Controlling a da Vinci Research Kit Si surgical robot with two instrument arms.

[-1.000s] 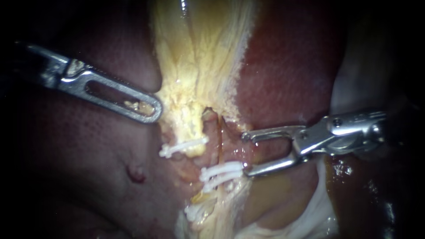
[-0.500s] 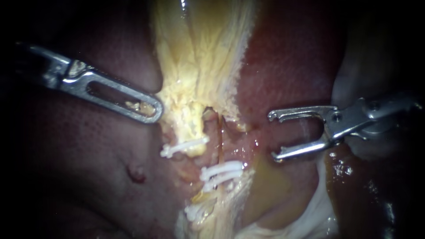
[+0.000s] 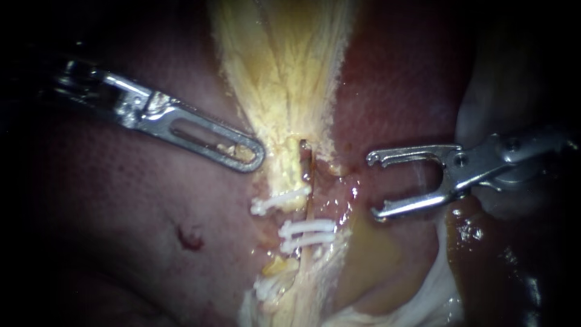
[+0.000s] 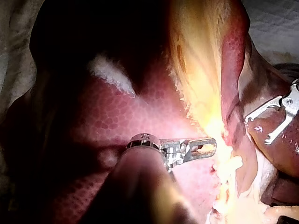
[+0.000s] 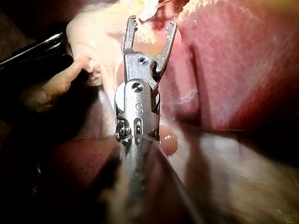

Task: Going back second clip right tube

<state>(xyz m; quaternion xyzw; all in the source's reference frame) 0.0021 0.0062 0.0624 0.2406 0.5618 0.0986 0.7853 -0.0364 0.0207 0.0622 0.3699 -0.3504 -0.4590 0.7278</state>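
Two white clips lie close together across the right tube, which runs down from the pale yellow tissue. One clip sits on the left tube, and another clip lies lower. My right instrument stands open and empty, a short way right of the paired clips. In the right wrist view its jaws are spread in front of the tissue. My left instrument is shut on the edge of the yellow tissue; it shows again in the left wrist view.
Dark red liver lies around the tubes on both sides, with a small red spot at lower left. White membrane and wet brown tissue lie under my right instrument.
My right instrument drew back to the right, away from the paired clips, jaws still open. My left instrument then moved right, carrying the yellow tissue and the clips with it.
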